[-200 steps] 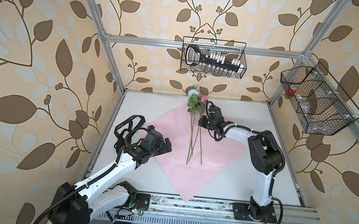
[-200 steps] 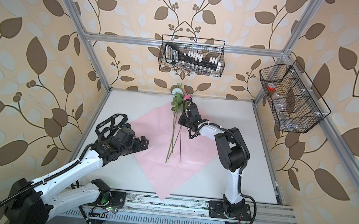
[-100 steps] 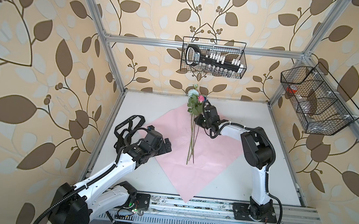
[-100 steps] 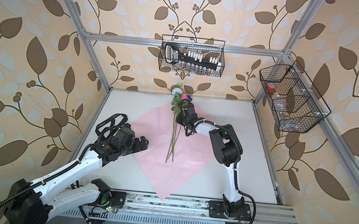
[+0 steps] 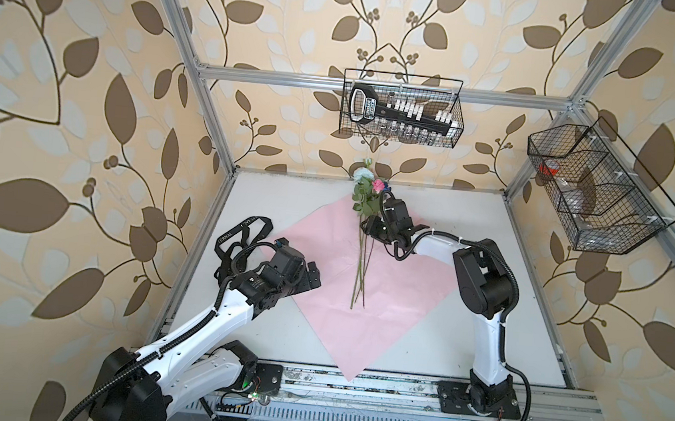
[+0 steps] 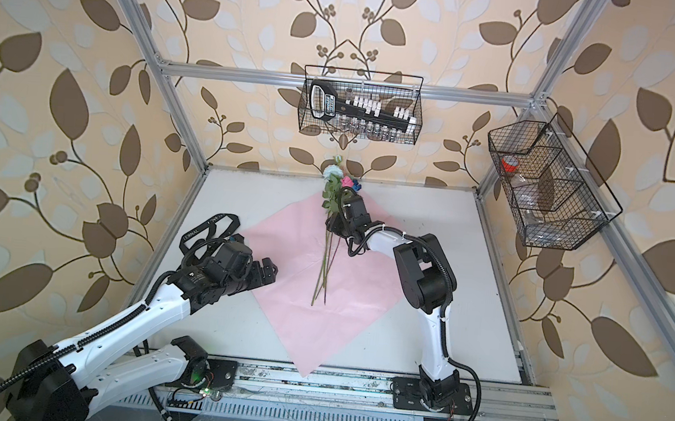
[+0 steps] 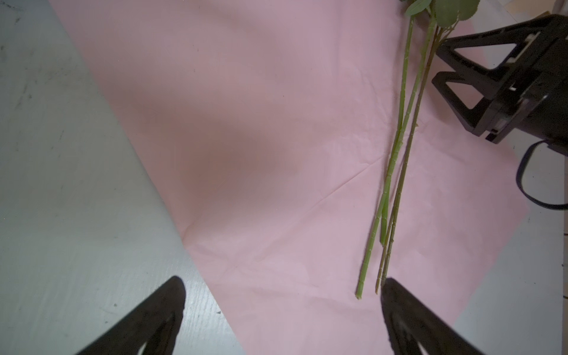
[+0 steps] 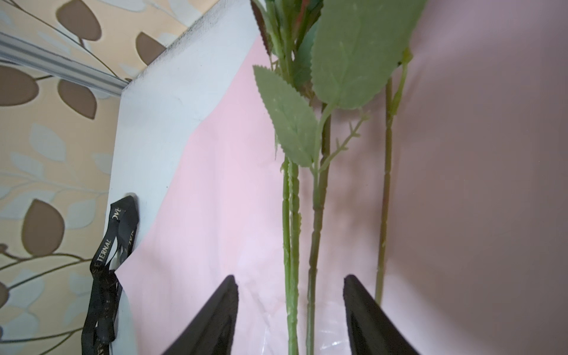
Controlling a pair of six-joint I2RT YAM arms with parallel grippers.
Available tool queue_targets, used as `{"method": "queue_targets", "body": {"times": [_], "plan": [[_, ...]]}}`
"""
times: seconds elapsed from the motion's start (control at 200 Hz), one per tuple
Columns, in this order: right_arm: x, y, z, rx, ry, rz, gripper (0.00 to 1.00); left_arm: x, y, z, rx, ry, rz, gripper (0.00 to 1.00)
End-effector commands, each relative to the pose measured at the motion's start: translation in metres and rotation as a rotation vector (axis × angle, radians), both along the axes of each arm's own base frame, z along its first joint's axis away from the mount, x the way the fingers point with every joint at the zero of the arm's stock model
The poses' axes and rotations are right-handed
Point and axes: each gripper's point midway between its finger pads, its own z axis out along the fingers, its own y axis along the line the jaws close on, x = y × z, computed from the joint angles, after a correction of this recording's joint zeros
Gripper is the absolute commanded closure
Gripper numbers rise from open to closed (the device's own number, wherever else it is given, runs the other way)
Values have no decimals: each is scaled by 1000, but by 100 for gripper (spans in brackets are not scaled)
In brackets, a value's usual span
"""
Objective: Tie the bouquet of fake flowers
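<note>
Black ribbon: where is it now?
In both top views the black ribbon lies at the left of the table, by the left corner of the pink paper, just beyond the left gripper.

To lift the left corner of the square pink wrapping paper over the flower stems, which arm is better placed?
Probably the left. Its open left gripper hovers at that corner of the pink wrapping paper, empty. The right gripper stands open around some green stems of the bouquet of fake flowers, farther away.

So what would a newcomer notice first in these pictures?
The pink paper, a diamond mid-table, with the fake flowers along its middle, blooms toward the back wall. The right gripper straddles the stems, jaws apart, and a black ribbon lies by the paper's left corner.
</note>
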Motion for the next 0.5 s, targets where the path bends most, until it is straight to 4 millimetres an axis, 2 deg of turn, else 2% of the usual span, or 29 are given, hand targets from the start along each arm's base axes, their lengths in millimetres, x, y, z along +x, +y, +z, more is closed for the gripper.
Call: {"method": "queue_targets", "body": {"times": [0.0, 0.175, 0.21, 0.225, 0.235, 0.25, 0.34, 0.495], "plan": [[-16, 2, 25, 8, -17, 53, 39, -17, 8, -12, 5, 70, 26, 1], [-45, -3, 33, -18, -13, 113, 28, -41, 2, -29, -48, 153, -16, 1], [-53, -6, 37, -34, -22, 117, 22, -47, 0, -33, -66, 173, -23, 1], [-56, -8, 37, -44, -26, 118, 14, -48, 0, -34, -73, 179, -22, 1], [-59, -8, 37, -51, -28, 121, 6, -50, -1, -35, -79, 187, -23, 1], [-62, -10, 40, -61, -34, 122, 1, -53, -1, -37, -86, 197, -25, 1], [-83, -22, 47, -152, -68, 125, 1, -65, -6, -47, -126, 247, -44, 1], [-137, -40, 51, -322, -131, 146, 1, -84, -21, -59, -239, 320, -75, 1]]}}
